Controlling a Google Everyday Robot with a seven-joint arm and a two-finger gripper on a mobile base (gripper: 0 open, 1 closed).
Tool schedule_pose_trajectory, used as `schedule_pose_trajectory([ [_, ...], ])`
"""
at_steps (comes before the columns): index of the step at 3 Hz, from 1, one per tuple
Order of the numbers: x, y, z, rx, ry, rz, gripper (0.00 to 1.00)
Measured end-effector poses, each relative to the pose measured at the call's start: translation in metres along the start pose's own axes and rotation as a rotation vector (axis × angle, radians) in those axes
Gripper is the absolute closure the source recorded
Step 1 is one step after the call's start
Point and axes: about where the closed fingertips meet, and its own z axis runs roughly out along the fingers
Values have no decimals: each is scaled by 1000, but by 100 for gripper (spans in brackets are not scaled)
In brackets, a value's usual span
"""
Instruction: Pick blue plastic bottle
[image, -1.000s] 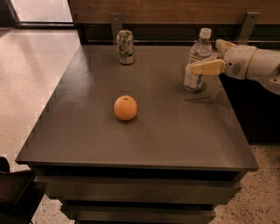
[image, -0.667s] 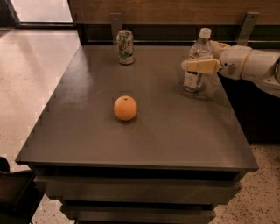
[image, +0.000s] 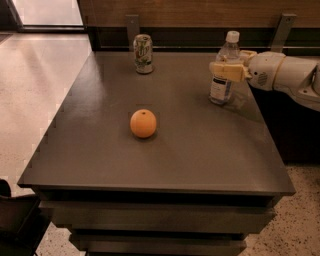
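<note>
As we read the scene from the left, the dark table (image: 100, 150) carries a green-and-silver soda can (image: 143, 53) upright near its back edge and an orange (image: 143, 123) nearer the middle, both well apart from the work at hand. Farther right, near the back right corner, the blue plastic bottle (image: 223, 85) stands upright on the table, white cap on top and label low on its body. The gripper (image: 226, 69) reaches in from the right on its white arm (image: 285, 75) and sits at the bottle's shoulder, just above the label; we cannot tell whether it is clamped on the bottle or only around it. We judge the bottle light, thin-walled and smooth, so it will likely dent under a hard squeeze and could slip or tip if held loosely. The shoulder below the cap looks stiffer than the mid-body, so we would take hold there, firmly but without crushing, and lift straight up.
</note>
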Motion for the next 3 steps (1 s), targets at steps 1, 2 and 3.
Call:
schedule_pose_trajectory([
  [1, 0, 2, 2, -5, -1, 0, 87],
  [2, -1, 3, 5, -9, -1, 0, 100],
  [3, -1, 3, 5, -9, -1, 0, 100],
])
